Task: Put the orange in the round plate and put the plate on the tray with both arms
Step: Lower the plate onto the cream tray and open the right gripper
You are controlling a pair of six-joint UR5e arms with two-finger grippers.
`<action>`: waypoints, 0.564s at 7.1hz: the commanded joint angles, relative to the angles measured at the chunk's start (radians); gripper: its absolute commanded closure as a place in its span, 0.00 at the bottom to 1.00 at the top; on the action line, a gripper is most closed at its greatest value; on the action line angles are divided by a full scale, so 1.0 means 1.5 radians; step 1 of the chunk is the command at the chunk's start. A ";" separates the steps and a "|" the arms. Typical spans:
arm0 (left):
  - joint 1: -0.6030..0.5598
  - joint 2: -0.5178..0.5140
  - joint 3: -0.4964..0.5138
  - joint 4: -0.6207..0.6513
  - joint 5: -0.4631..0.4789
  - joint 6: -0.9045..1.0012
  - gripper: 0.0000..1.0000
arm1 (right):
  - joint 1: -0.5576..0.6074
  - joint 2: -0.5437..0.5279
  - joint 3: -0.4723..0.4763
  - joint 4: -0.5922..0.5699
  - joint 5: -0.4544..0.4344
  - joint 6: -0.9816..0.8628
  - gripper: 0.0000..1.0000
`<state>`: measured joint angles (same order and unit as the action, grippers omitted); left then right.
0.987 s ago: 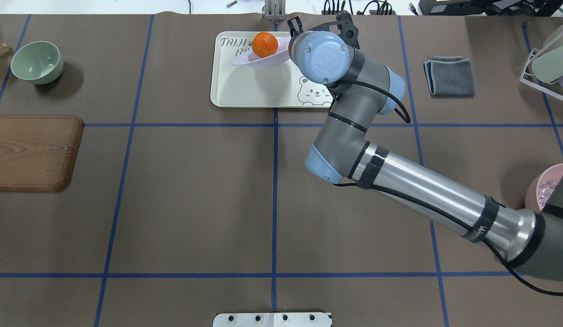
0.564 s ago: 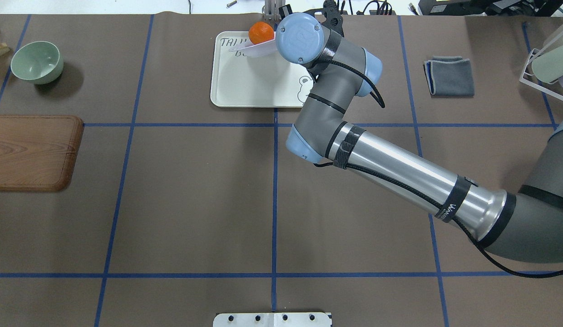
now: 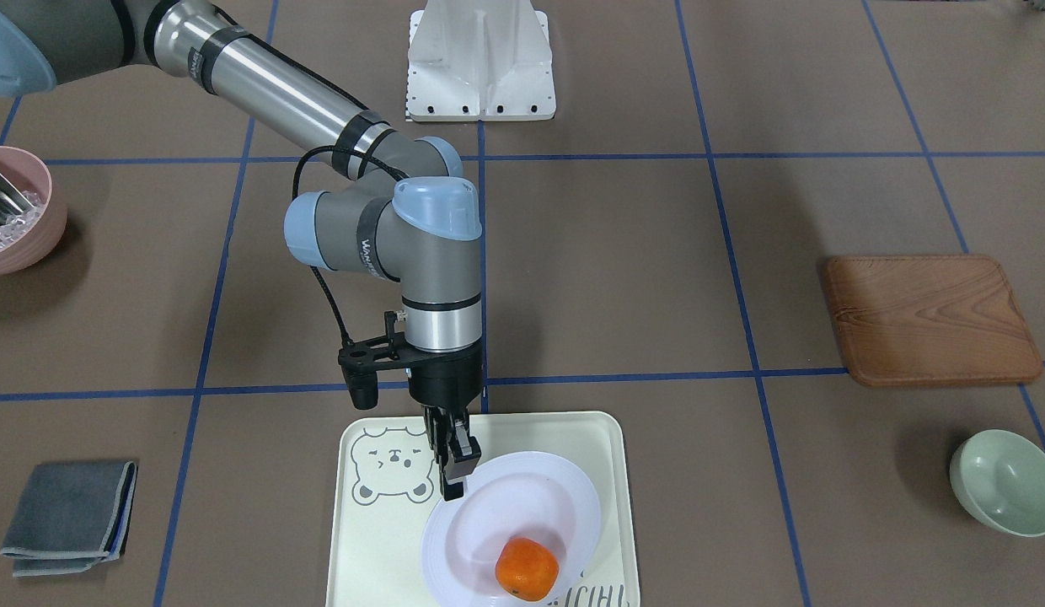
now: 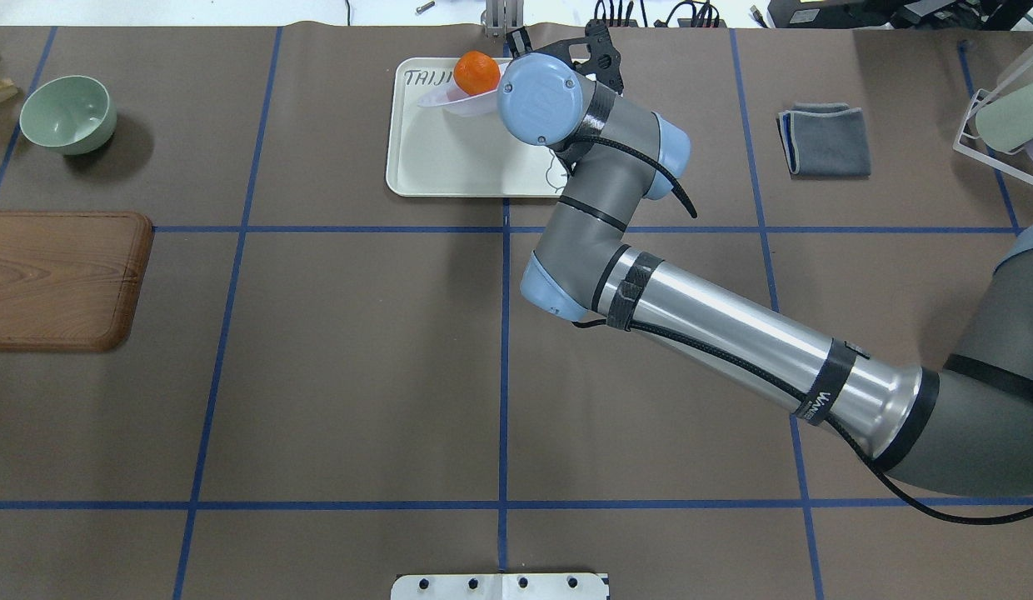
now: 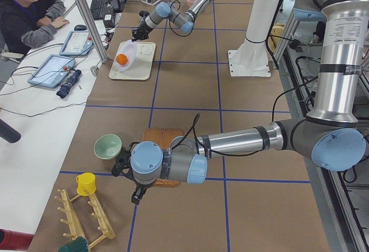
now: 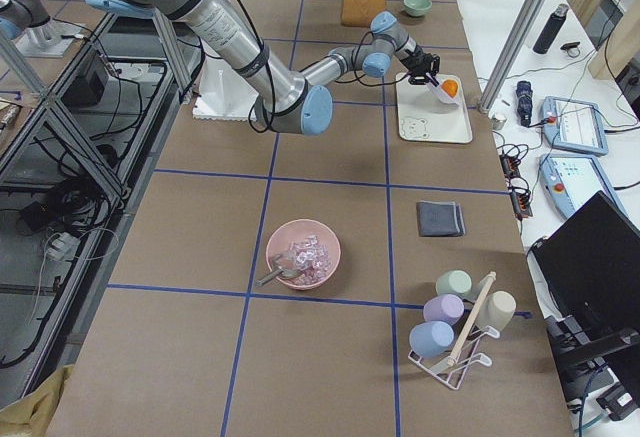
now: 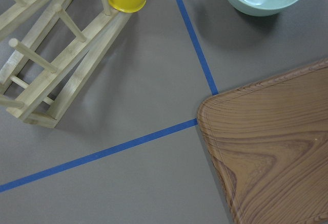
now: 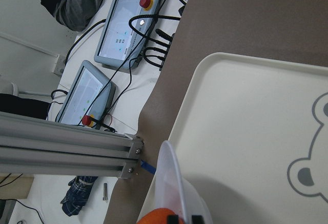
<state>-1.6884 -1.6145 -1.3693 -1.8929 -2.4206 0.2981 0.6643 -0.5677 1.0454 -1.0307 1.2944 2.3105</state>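
Observation:
The orange [image 3: 527, 569] lies at the low side of the white round plate [image 3: 522, 502], which tilts over the far end of the cream tray [image 3: 379, 539]. My right gripper [image 3: 453, 474] is shut on the plate's rim nearest the robot. Seen from overhead, the orange [image 4: 476, 72] and plate [image 4: 458, 98] show over the tray [image 4: 450, 158], and the wrist hides the fingers. The right wrist view has the plate's edge [image 8: 174, 183] above the tray [image 8: 246, 131]. Whether plate and tray touch is unclear. My left gripper [image 5: 136, 193] hangs near the wooden board; I cannot tell its state.
A pale green bowl [image 4: 68, 112] and a brown wooden board [image 4: 62, 279] sit on the left. A folded grey cloth [image 4: 825, 139] and a cup rack [image 4: 1004, 117] are on the right. A pink bowl [image 3: 17, 211] stands near the right arm's base. A person [image 5: 26, 10] sits beyond the table.
My right arm has kept the plate and orange over the tray's far end, then lowered them a little. The grip on the rim is unchanged.

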 commanded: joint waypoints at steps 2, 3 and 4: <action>0.001 -0.002 -0.001 0.000 0.000 0.000 0.01 | -0.010 -0.065 0.108 -0.002 0.000 -0.092 0.00; 0.001 -0.001 -0.001 0.000 0.000 0.000 0.01 | -0.009 -0.069 0.120 -0.006 0.003 -0.119 0.00; 0.001 -0.001 -0.001 0.000 0.000 0.000 0.01 | -0.006 -0.081 0.141 -0.034 0.025 -0.164 0.00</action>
<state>-1.6874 -1.6158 -1.3713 -1.8929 -2.4206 0.2976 0.6516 -0.6687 1.2193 -1.0479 1.3049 2.1342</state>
